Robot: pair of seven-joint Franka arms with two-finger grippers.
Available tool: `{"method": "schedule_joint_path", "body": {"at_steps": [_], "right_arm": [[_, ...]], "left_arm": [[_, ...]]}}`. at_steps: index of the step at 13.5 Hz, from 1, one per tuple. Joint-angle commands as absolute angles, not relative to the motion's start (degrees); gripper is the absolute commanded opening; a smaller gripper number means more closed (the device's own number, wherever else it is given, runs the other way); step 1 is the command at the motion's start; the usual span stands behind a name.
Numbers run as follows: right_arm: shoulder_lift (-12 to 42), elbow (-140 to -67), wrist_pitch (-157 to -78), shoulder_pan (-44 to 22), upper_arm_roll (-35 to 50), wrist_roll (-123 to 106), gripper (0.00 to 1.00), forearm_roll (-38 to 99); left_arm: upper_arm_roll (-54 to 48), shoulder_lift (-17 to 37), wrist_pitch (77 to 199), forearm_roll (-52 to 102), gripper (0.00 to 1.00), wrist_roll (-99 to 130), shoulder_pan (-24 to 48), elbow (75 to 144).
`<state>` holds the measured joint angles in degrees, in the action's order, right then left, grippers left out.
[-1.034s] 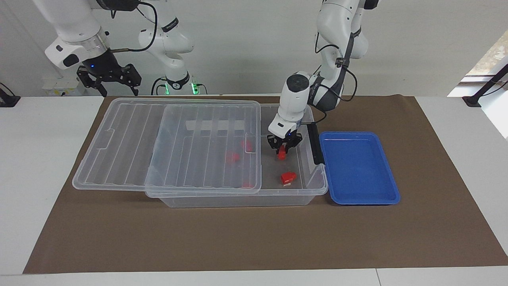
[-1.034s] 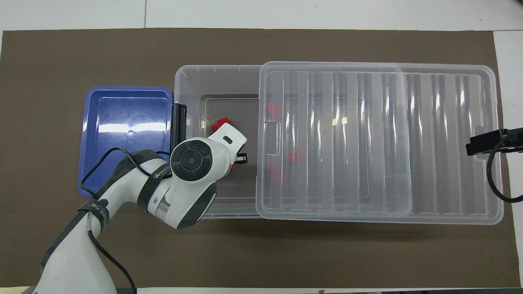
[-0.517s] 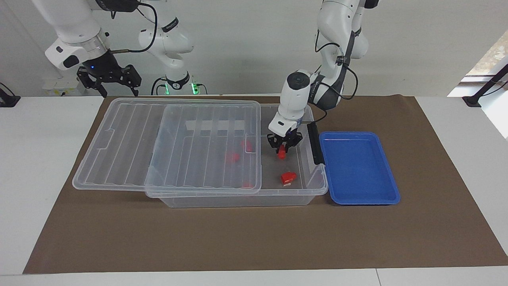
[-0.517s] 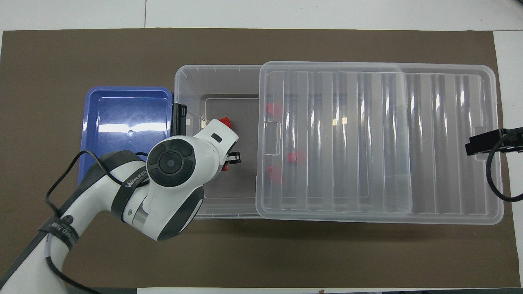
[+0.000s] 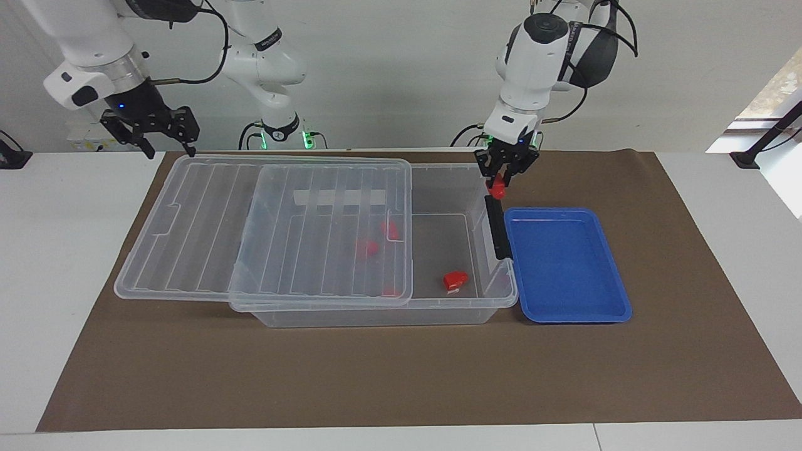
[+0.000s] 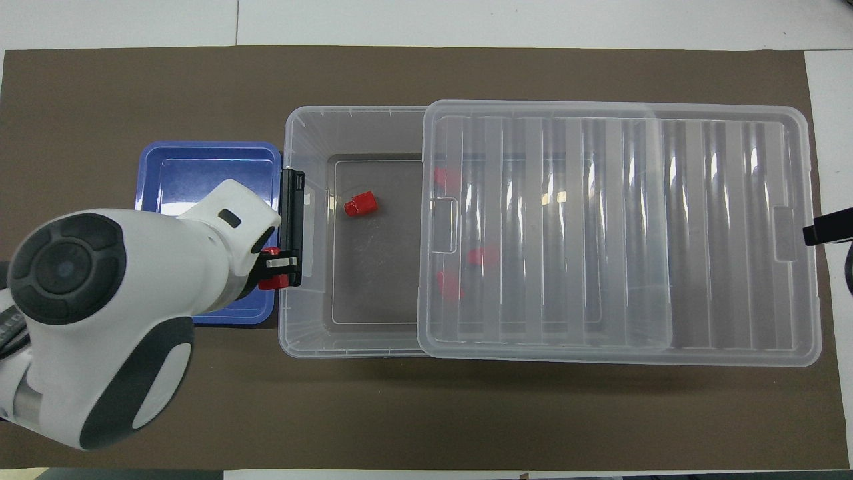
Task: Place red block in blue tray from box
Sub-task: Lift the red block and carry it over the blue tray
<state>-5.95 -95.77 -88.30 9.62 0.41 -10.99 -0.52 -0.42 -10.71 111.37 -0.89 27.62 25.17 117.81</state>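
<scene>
My left gripper (image 5: pixel 499 180) is shut on a red block (image 5: pixel 498 188) and holds it high in the air, over the box's latch end next to the blue tray (image 5: pixel 567 266). In the overhead view the left gripper (image 6: pixel 276 270) and its red block (image 6: pixel 269 281) sit over the tray's edge (image 6: pixel 200 157) and the black latch (image 6: pixel 291 220). The clear box (image 5: pixel 376 314) has its lid (image 5: pixel 263 225) slid toward the right arm's end. Another red block (image 5: pixel 455 280) lies on the uncovered box floor, also in the overhead view (image 6: pixel 360 203). My right gripper (image 5: pixel 164 143) waits open above the lid's corner.
More red blocks (image 5: pixel 368 248) show blurred under the lid, also in the overhead view (image 6: pixel 480 255). A brown mat (image 5: pixel 401 376) covers the table under the box and tray. The left arm's white body (image 6: pixel 120 300) hides much of the tray from above.
My left gripper has risen out of the box with the red block and moved toward the blue tray. My right gripper has drifted slightly away from the box.
</scene>
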Motion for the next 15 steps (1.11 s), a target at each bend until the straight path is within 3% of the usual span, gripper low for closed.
{"method": "schedule_joint_path", "body": {"at_steps": [1,4,6,10,15], "right_arm": [[-6.4,-100.3,-94.3,15.8,0.6,-19.7,0.00,-0.8],[-6.2,-105.7,-102.7,20.1,0.6,-25.8,0.00,-2.5],[-6.0,-108.4,-106.2,21.2,0.6,-26.2,0.00,-3.1],[-0.1,-108.9,-110.8,23.6,0.6,-27.3,0.00,-3.3],[-0.4,-112.3,-112.9,21.0,0.9,-23.5,0.00,-3.3]], "left_arm": [[-0.6,-11.1,111.0,-1.5,0.00,14.3,16.6,118.9],[-0.6,-10.5,114.4,-1.4,0.00,0.4,8.5,121.4],[-0.6,-7.2,118.9,-1.4,0.00,-4.7,4.9,121.7],[-0.7,0.6,126.3,-1.4,0.00,-5.6,4.7,121.7],[-0.8,7.2,134.9,-1.4,0.00,-4.9,6.4,123.1]]}}
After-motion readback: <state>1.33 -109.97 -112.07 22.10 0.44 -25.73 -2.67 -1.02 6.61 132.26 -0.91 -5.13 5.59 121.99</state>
